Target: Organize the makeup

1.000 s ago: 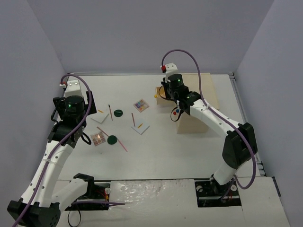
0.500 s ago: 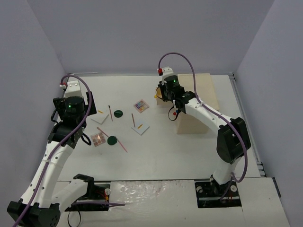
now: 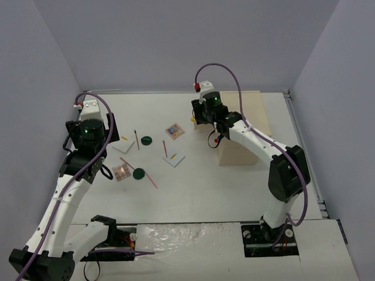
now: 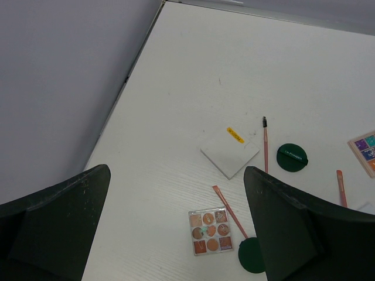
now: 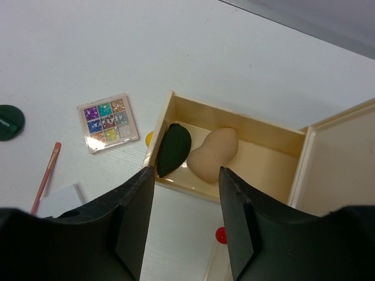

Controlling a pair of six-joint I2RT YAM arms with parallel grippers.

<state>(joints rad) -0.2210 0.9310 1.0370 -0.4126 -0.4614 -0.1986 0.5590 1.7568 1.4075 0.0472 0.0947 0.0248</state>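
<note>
The top view looks steeply down from high at the near edge and takes in the whole table. The left wrist view looks down from well above its left side. The right wrist view hangs nearer, over the drawer. Both wrist views share the glitter palette and one green disc.

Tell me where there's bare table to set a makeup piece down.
The widest bare stretch of table lies along its near edge, in front of the nearer green disc and the drawer box. Another runs along the back wall behind the left white card. It is crowded between that card and the colourful palette.
</note>
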